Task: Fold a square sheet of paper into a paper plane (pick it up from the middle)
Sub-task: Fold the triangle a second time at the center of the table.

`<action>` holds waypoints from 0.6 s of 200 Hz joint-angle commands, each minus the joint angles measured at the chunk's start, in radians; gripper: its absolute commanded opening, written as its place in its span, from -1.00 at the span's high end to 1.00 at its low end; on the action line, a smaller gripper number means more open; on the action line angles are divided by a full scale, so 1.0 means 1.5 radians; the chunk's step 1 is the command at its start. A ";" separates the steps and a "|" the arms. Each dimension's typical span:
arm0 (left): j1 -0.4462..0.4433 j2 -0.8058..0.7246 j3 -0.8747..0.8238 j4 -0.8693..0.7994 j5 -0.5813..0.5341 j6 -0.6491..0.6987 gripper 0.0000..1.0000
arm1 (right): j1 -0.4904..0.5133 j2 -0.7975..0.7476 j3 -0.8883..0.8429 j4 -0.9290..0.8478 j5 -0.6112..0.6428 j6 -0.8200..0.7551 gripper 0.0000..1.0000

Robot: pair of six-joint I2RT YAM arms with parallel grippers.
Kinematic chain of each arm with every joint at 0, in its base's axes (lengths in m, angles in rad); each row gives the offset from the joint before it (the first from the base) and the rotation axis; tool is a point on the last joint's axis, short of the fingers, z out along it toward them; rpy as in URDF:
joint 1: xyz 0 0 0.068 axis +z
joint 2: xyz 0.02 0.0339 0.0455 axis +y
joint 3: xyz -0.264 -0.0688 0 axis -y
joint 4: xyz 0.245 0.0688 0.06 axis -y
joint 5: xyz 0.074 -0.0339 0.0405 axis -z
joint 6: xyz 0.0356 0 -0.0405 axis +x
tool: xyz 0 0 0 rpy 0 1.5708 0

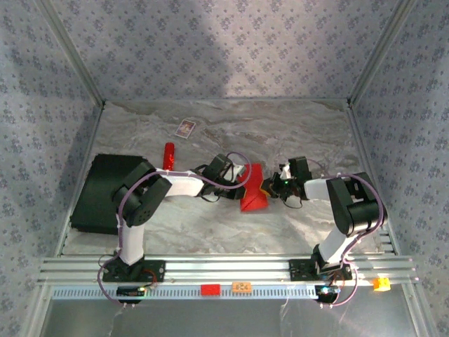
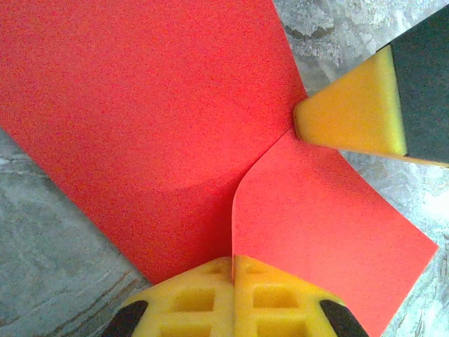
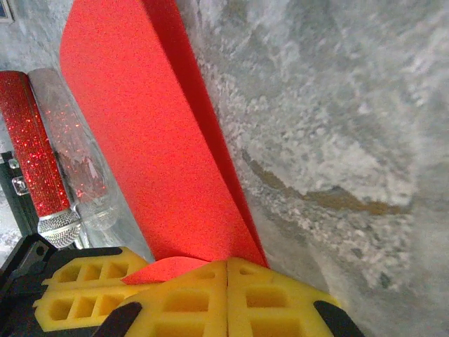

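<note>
I look down on a marbled grey desk (image 1: 210, 232) boxed in by patterned walls. At the far left lies a black case (image 1: 105, 189). Further back there is a small printed card (image 1: 185, 128), and right of the case a red stick (image 1: 168, 156). My left end effector (image 1: 243, 173) has its yellow pads pressed together on the square sheet of paper (image 1: 253, 194), which sits folded and partly raised at mid-desk, between the arms. My right end effector (image 1: 271, 187) presses on the sheet's opposite edge, pads tight together, close to the left one.
</note>
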 commanded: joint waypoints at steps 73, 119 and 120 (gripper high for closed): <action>0.003 0.002 0.005 -0.040 -0.002 0.016 1.00 | 0.044 -0.085 0.023 -0.064 0.008 0.004 0.79; 0.004 0.003 0.004 -0.038 -0.001 0.015 1.00 | 0.079 -0.041 0.030 -0.045 -0.001 0.010 0.80; 0.003 0.003 0.004 -0.039 -0.001 0.015 1.00 | 0.080 -0.040 0.030 -0.044 -0.002 0.010 0.80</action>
